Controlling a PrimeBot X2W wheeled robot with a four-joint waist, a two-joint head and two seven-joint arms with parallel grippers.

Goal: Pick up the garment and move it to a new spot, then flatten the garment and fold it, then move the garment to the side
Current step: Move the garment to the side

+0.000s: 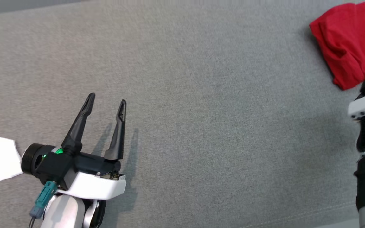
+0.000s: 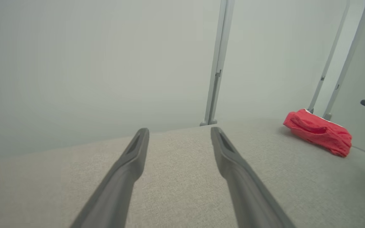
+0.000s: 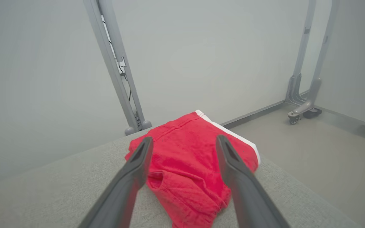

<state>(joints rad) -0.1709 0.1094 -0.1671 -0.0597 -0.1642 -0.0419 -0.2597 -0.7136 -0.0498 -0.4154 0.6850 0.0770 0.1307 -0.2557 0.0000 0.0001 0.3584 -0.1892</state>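
1. Garment (image 1: 348,41): red knit cloth with a white edge band, folded into a lumpy, creased bundle at the far right corner of the grey woven surface (image 1: 201,95).
2. Right gripper (image 3: 184,139): 2 tapered dark fingers spread apart over the garment, pinching nothing.
3. Left gripper (image 1: 107,98): fingers spread, empty, well apart from the garment.

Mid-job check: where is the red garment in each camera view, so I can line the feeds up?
Head view: red garment in the top right corner, cut by the frame edge.
Left wrist view: garment at the right, middle height, on the surface's far part.
Right wrist view: garment at lower centre, seen between the right gripper's open fingers.
Shared landmark: the grey fabric surface it lies on.
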